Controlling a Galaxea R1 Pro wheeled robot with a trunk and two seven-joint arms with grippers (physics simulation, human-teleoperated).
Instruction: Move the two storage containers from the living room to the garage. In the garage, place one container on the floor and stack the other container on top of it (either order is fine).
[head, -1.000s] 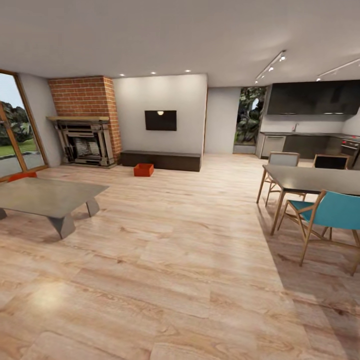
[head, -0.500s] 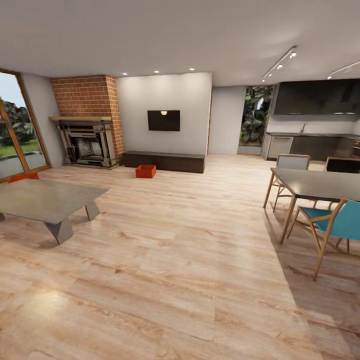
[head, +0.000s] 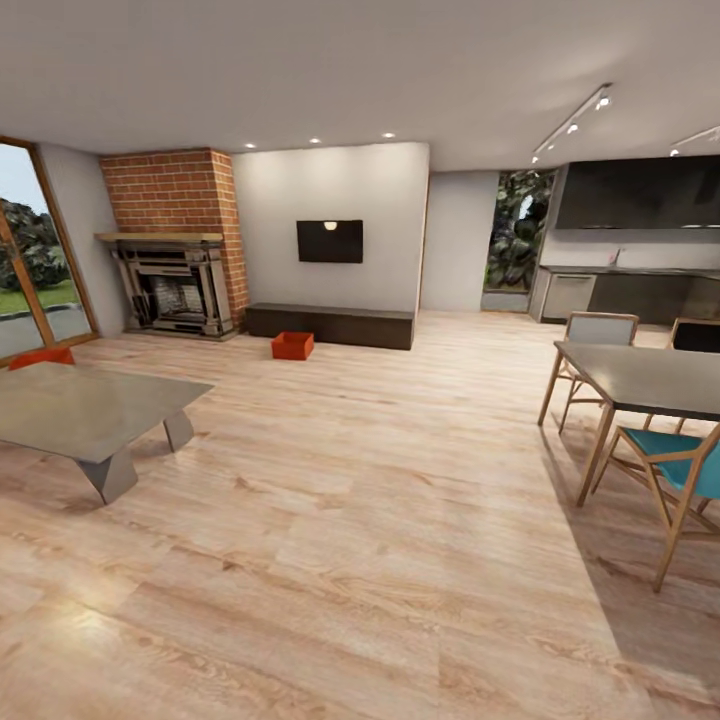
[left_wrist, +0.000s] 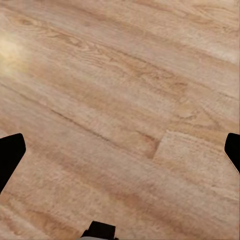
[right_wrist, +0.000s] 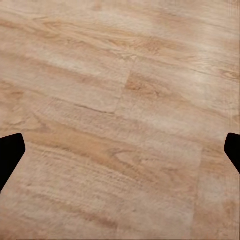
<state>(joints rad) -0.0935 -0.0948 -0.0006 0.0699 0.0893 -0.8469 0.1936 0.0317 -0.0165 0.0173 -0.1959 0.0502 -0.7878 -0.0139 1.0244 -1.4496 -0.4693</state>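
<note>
— Everything in the head view has slid since a second ago: the dining table (head: 650, 375) and its teal chair (head: 680, 465) sit further toward the right edge, and the brick fireplace (head: 175, 285) looks a shade closer. That is the camera moving, not the furniture.

— And the jaws?

— Both pairs are spread wide with nothing held. In the left wrist view the black fingertips (left_wrist: 10, 155) stand at opposite edges of the picture, and between the left jaws lies only the light wood-plank floor (left_wrist: 120, 115). It is the same with the right jaws: the fingertips (right_wrist: 10, 155) are far apart, with bare planks between them.

— What lies ahead of the jaws, closest first?

— Open floor, then a low grey coffee table (head: 80, 410) off to the left side and the dining table off to the right.

— Where are the storage containers?

— Both are well ahead of the jaws and far from them. One red-orange container (head: 40, 357) peeks over the far edge of the coffee table, mostly hidden, so I cannot tell what it rests on. The other container (head: 292, 346) stands on the planks farther off, just in front of the dark low cabinet (head: 330, 325).

— And behind that?

— A wall TV (head: 330, 241) hangs above the cabinet, with the fireplace beside it to the left. Farthest to the right runs a dark kitchen counter (head: 640, 290).
</note>
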